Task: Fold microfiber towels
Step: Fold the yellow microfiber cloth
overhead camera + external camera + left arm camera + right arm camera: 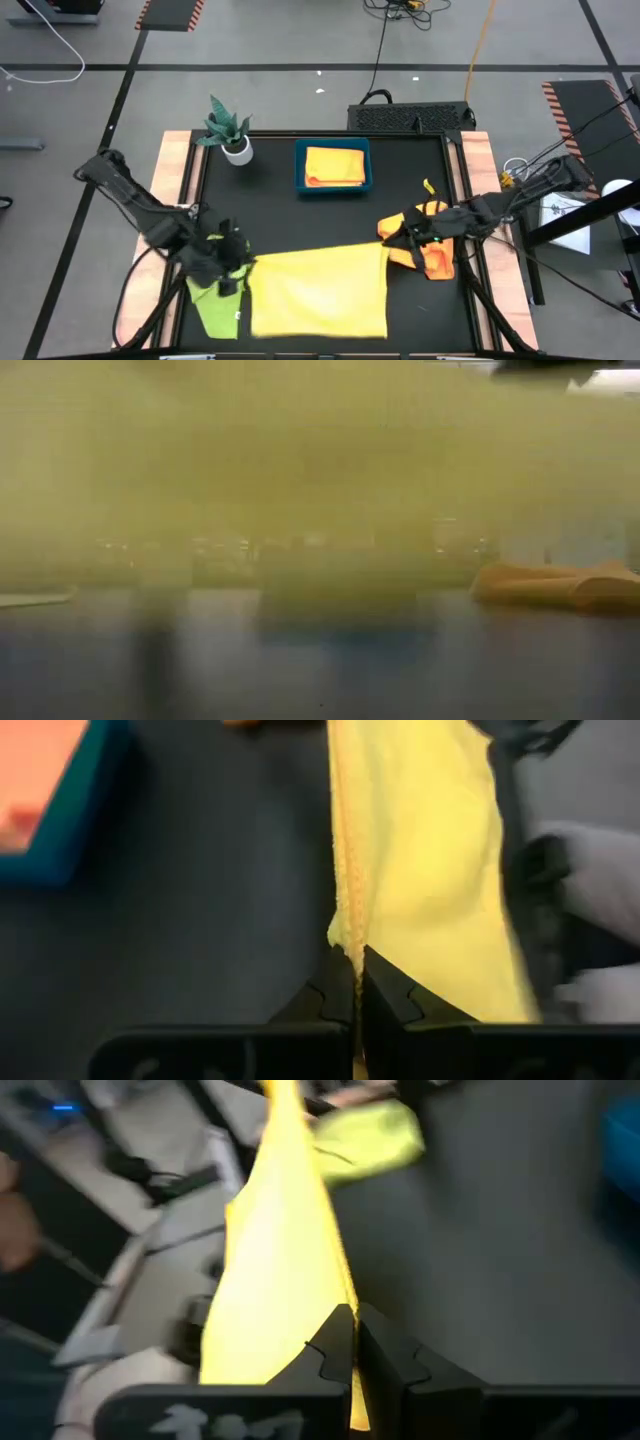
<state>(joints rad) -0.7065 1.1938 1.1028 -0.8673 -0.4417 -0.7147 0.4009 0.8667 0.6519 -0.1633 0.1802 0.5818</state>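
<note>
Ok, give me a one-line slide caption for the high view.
Left gripper and right gripper pinch opposite corners of the yellow microfiber towel, stretched between them above the black table.

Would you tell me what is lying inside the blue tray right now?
A folded yellow towel fills the blue tray, with an orange edge showing at its left side. Anything beneath it is covered.

No text, label, brand, number or sign can be read in any of the views.
</note>
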